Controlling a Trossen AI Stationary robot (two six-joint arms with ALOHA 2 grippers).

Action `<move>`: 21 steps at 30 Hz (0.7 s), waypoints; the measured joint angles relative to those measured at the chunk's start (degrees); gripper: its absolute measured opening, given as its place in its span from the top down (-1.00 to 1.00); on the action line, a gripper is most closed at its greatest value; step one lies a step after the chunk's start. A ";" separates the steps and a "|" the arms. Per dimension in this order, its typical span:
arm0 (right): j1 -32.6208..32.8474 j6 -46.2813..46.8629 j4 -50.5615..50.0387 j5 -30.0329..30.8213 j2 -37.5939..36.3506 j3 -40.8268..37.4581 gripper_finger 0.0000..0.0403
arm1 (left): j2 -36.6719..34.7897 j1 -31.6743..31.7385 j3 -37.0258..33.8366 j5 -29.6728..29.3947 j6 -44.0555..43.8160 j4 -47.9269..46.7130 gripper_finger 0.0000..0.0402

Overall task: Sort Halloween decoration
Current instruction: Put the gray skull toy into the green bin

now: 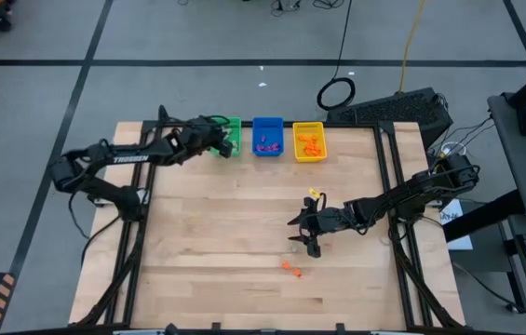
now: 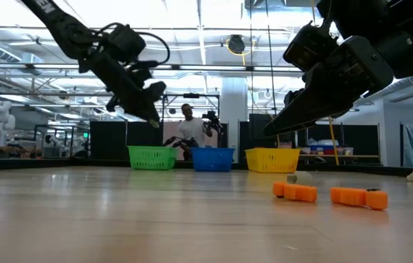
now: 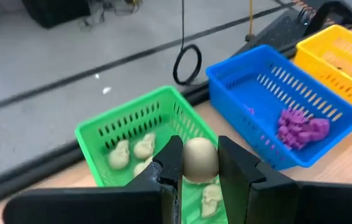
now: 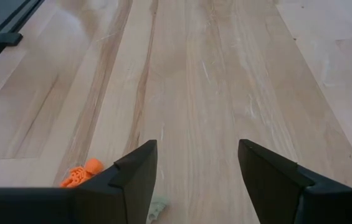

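I am at the wooden table [image 1: 207, 261]. At its far edge stand a green bin [image 3: 132, 134], a blue bin [image 3: 269, 99] and a yellow bin [image 3: 341, 59]. My left claw [image 3: 199, 163] hangs over the green bin, pinching a pale skull [image 3: 199, 158]. More pale skulls [image 3: 132, 151] lie inside. My right claw [image 4: 197, 180] hangs half open, holding nothing, over the table's middle, near two orange trinkets [image 2: 330, 194] and a pale trinket [image 4: 157, 208].

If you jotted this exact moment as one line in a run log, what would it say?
left pincer: shut on pale skull trinket, over green bin | right pincer: open, above table near orange trinket | blue bin: purple trinkets
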 joint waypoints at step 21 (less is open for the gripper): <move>0.00 -0.20 -0.02 0.00 0.00 0.00 -0.04 | 5.70 1.37 0.00 0.38 -2.49 0.57 0.16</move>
